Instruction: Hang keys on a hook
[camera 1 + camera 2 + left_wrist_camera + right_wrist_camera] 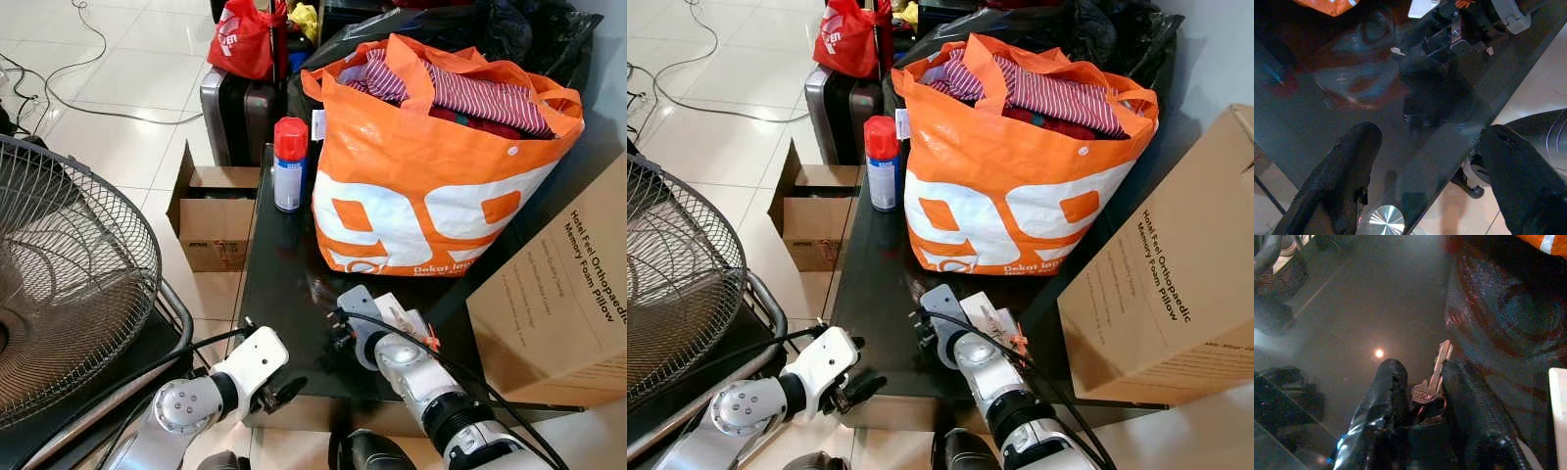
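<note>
A brass-coloured key (1433, 379) sits pinched between the two black fingers (1389, 390) of my right gripper (1425, 377), its blade pointing out past the tips. That gripper (335, 339) hovers low over the black glass table (279, 284), just in front of the orange shopping bag (421, 186). My left gripper (282, 392) hangs at the table's near edge, to the left of the right one. Its fingers (1347, 166) stand wide apart over the glass with nothing between them.
A red-capped spray can (289, 164) stands on the table left of the orange bag. A large cardboard box (568, 294) leans at the right, a small open carton (211, 220) sits on the floor, and a fan (59, 274) fills the left. Suitcases (230, 113) stand behind.
</note>
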Tool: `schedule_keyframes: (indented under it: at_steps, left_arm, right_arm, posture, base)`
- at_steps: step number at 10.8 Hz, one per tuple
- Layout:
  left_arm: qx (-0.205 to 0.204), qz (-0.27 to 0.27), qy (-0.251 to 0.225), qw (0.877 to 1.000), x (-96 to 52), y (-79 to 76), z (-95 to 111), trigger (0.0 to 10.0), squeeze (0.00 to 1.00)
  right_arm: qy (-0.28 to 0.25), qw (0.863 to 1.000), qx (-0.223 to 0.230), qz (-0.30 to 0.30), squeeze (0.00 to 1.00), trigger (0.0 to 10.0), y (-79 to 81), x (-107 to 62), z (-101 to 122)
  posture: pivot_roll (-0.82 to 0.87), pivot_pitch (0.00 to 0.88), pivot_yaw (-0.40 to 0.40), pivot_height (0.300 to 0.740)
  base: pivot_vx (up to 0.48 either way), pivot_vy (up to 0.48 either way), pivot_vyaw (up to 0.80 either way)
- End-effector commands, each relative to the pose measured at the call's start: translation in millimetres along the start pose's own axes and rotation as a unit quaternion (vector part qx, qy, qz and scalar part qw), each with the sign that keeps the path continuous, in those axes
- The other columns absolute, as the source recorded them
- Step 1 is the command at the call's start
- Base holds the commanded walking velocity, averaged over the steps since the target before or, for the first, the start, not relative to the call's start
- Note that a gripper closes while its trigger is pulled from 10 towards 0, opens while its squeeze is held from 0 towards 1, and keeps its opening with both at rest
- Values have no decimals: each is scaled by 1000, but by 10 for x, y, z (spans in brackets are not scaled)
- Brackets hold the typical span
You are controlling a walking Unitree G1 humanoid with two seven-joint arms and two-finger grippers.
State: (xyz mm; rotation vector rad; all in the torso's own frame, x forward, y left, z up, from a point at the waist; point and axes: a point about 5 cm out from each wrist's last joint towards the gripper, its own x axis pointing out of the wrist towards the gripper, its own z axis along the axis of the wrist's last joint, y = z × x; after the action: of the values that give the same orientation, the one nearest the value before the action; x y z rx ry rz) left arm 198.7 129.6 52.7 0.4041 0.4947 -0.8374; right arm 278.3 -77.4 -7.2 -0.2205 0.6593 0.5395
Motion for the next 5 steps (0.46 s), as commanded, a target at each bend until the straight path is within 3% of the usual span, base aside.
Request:
schedule_keyframes:
  at_steps: [1,2,3,4,5]
  left_arm:
    - [0,-10,0,1000,-6,-47,-7,10000,0]
    - [1,-10,-1,1000,-9,-49,-10,10000,0]
    - [2,-11,-1,1000,-11,-50,-13,10000,0]
    - [3,-11,-1,1000,-14,-51,-16,10000,0]
    - [4,-13,-2,1000,-19,-53,-20,10000,0]
  right_arm:
    - [29,1000,3,-11,0,0,-37,-19,-145]
    - [22,1000,2,7,0,431,-23,-22,-126]
    - [15,1000,-1,27,0,4980,-9,-31,-108]
    - [4,999,7,37,1000,10000,-9,-42,-85]
    - [-13,999,17,36,1000,10000,-43,-54,-39]
  posture:
    - [11,137,-83,740]
    - [11,132,-81,740]
    - [11,130,-81,740]
    - [9,127,-81,740]
    - [7,123,-79,740]
  base:
    - [0,0,0]
    - [0,0,0]
    - [0,0,0]
    - [0,0,0]
    - [0,0,0]
